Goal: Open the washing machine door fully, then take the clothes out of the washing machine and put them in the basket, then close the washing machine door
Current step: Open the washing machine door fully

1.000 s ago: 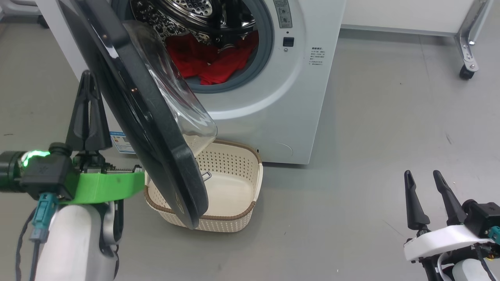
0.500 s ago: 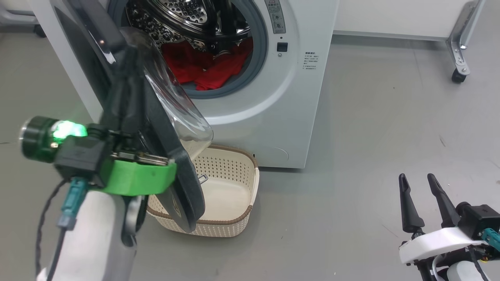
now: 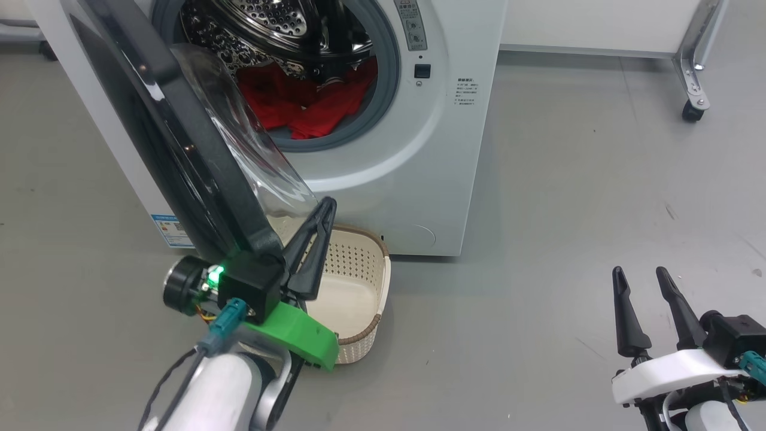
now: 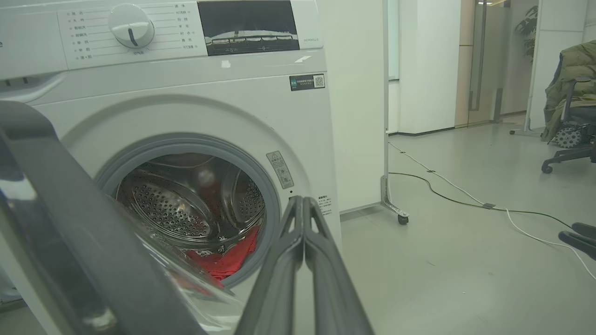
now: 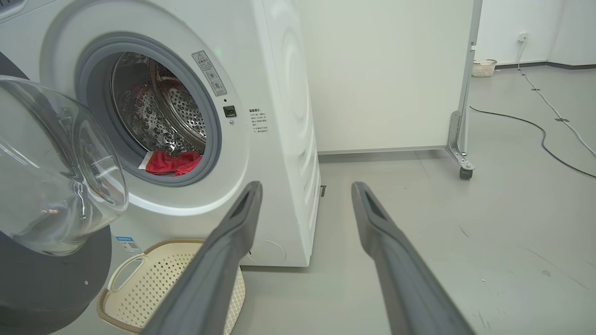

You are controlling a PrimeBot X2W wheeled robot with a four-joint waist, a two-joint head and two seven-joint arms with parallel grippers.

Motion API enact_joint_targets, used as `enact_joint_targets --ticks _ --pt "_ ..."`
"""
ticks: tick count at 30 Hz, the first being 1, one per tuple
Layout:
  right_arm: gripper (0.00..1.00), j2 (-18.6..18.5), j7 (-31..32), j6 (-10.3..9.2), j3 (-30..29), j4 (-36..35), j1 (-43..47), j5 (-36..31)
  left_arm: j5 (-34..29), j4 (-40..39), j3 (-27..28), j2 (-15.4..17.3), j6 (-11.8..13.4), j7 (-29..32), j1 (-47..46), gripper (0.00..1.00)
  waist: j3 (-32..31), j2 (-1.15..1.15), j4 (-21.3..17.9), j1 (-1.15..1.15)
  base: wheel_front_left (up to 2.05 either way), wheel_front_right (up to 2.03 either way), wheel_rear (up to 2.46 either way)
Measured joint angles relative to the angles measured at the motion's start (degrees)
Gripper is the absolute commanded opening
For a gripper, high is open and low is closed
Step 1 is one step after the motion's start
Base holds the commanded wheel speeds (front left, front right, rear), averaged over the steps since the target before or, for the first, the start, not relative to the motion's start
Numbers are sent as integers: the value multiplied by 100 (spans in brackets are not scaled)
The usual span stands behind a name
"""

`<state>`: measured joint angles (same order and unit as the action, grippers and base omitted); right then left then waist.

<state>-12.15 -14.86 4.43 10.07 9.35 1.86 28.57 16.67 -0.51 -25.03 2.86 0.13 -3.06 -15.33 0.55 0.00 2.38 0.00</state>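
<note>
Your left pincer [image 3: 326,209], shut and empty, sits just beside the door [image 3: 179,137] rim, seemingly to push it wider; clothes [image 3: 299,105] lie beyond its tips, inside the machine [image 3: 383,179]; basket [image 3: 365,281] just beneath; right pincer [image 3: 638,274] waits open, well apart.

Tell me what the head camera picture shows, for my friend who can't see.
A white washing machine has its round black door open, with red clothes lying in the drum. A cream basket sits on the floor below, partly hidden by the door and the shut left gripper. The open right gripper is at lower right.
</note>
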Motion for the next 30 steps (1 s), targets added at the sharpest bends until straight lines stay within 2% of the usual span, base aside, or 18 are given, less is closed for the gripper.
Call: enact_joint_targets --ticks 10,19,30 --pt "100 45 0 22 -40 1 -1 -47 280 599 -235 0 -41 410 315 0 122 0 -61 0 0 0 0" --pt "100 54 0 55 -144 25 -10 -48 338 939 -44 -4 210 424 339 0 194 0 -149 0 0 0 0" --pt "100 101 0 82 -191 64 -10 -49 393 1121 31 -13 268 339 330 0 205 0 -175 0 0 0 0"
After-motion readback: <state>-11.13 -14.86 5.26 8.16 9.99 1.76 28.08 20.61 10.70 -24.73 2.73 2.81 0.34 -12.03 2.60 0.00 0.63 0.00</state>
